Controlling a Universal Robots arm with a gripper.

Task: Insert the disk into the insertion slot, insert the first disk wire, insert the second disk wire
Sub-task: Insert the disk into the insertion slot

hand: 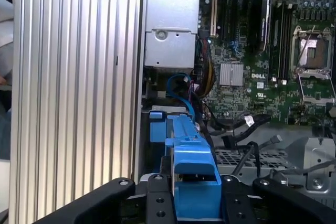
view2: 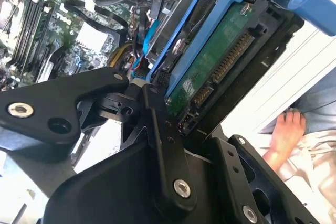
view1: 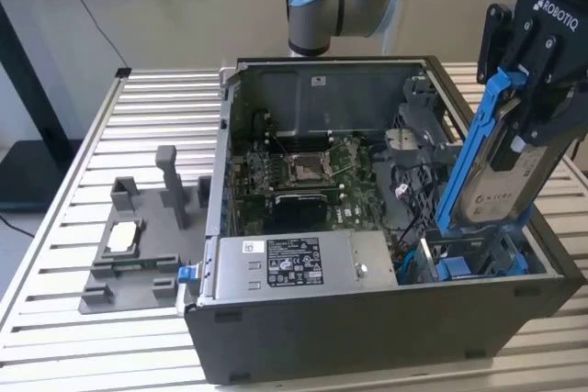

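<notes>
My gripper (view1: 522, 117) is shut on the disk (view1: 501, 181), a silver-grey drive in a bright blue frame. It holds the disk steeply tilted, lower end down, over the insertion slot (view1: 478, 262), the grey cage with blue parts at the case's near corner on the exterior view's right. The disk's lower end looks just at the cage's top. In the second wrist view the black fingers (view2: 157, 129) clamp the disk (view2: 220, 56), its green underside in view. The first wrist view looks along the blue frame (hand: 191, 169) toward the slot (hand: 157, 119). A blue wire (hand: 184, 95) and black wires (hand: 236, 127) lie loose beside the cage.
The open computer case holds the motherboard (view1: 303, 172) and a silver power-supply box (view1: 294, 263). A grey fixture (view1: 138, 245) with small parts sits on the slatted table (view1: 73, 181) at the exterior view's left. A person's hand (view2: 286, 129) rests beyond the case.
</notes>
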